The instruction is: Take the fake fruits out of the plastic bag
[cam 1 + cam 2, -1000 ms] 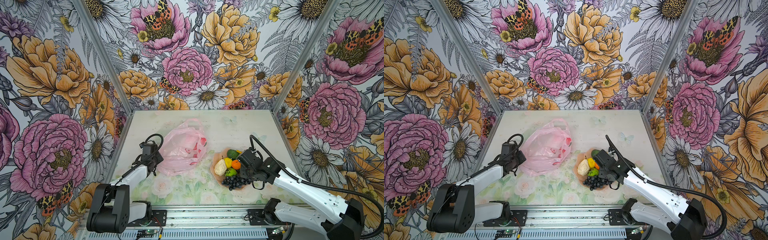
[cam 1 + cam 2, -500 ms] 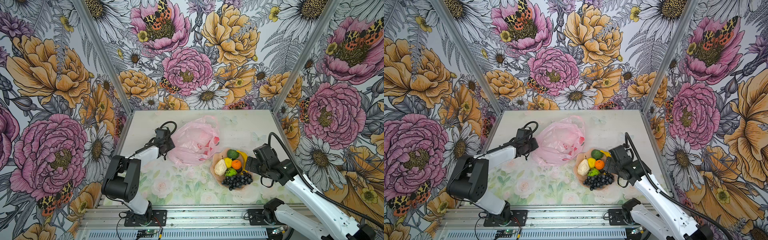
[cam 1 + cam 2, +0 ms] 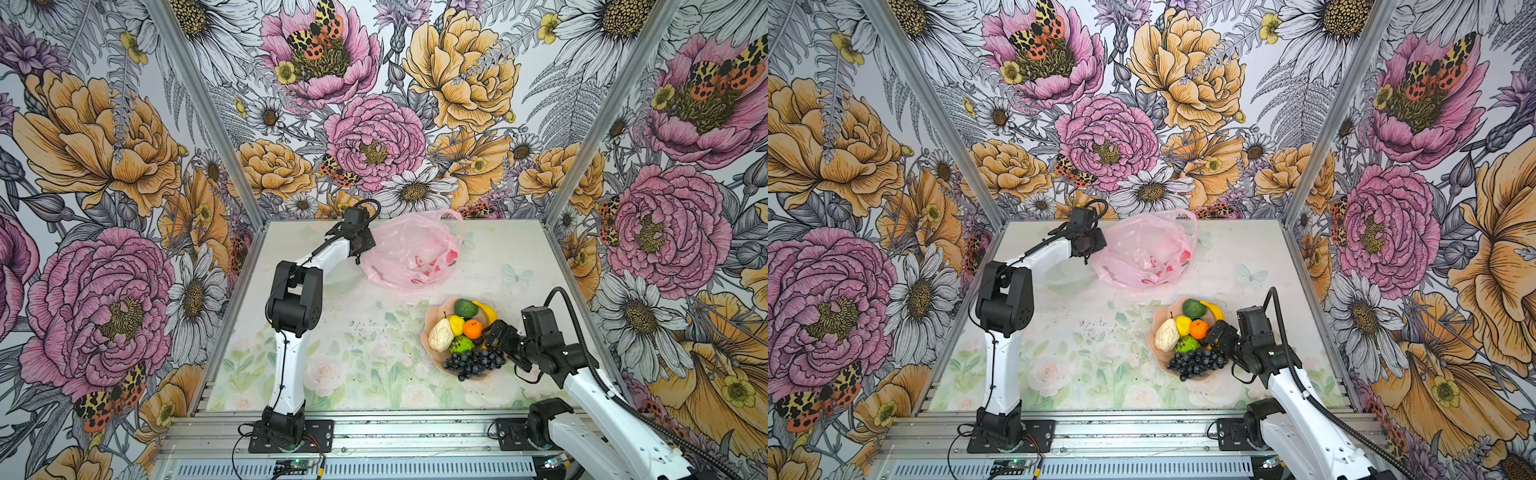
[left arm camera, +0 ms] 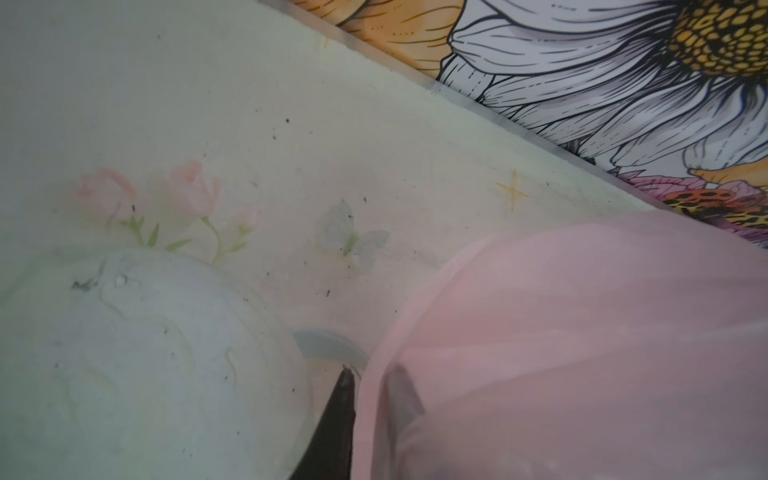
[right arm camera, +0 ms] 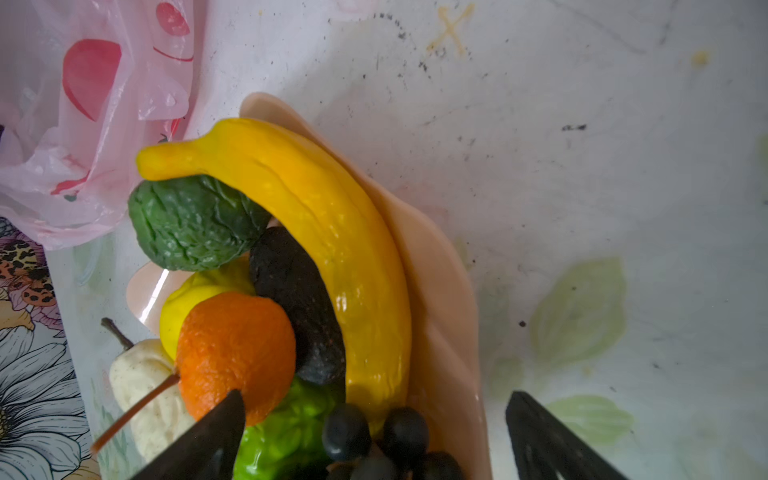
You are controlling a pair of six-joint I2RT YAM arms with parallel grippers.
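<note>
Pink bag [image 3: 409,253] near back edge; bare table [image 3: 374,320] between bag, dish [image 3: 439,311].

A pale counter [image 3: 498,257] printed with faint roses, leaves and butterflies, flecked with dark specks. Toward the back wall, a crumpled pink plastic bag [image 3: 411,253] lies on it. Nearer the front and right, apart from the bag, sits a peach scalloped dish [image 5: 440,316] heaped with fake fruits [image 3: 472,328].
</note>
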